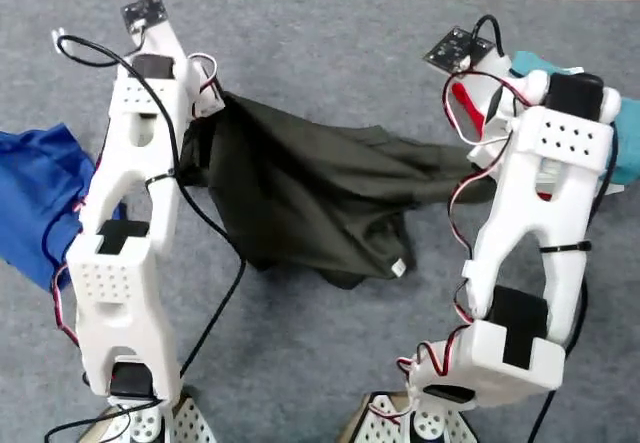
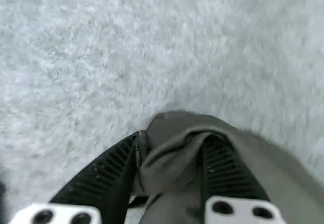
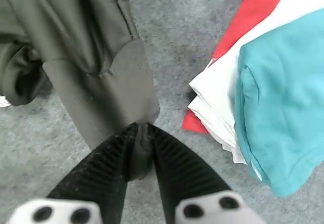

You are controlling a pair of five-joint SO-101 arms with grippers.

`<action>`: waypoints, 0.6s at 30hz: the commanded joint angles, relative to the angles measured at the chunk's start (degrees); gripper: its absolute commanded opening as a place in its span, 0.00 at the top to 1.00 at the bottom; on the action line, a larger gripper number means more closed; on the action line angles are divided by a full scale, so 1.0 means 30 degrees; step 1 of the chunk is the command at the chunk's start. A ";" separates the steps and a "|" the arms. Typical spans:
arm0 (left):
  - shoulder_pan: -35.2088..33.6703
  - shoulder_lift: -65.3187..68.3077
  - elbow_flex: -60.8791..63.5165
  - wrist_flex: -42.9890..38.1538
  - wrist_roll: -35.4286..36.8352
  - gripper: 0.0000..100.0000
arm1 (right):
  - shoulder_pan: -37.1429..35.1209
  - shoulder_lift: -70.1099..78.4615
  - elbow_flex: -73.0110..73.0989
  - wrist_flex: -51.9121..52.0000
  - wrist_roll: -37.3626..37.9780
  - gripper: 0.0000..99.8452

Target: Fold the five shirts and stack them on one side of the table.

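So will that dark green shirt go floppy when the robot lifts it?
Probably floppy: the dark green shirt bunches and wrinkles between the left gripper and right gripper. Likely light too, since small pinches of cloth hold it.

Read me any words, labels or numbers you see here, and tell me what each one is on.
None can be read.
The white tag on the dark shirt: too small to read.
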 commanded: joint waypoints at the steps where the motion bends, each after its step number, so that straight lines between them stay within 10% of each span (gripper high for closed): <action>1: 0.0498 -0.0190 -0.3282 0.3341 -0.1524 0.83 | 0.0249 -0.0190 -0.0161 -0.0762 -0.0029 1.00; 11: 0.2256 -0.0366 -0.4777 0.8352 -0.3194 0.83 | -0.1773 0.5407 -0.4293 -0.1319 -0.5333 1.00; 18: 0.5333 -0.6315 0.1377 0.8322 -0.4718 0.83 | -0.3414 0.7956 -0.7458 -0.3516 -1.0081 1.00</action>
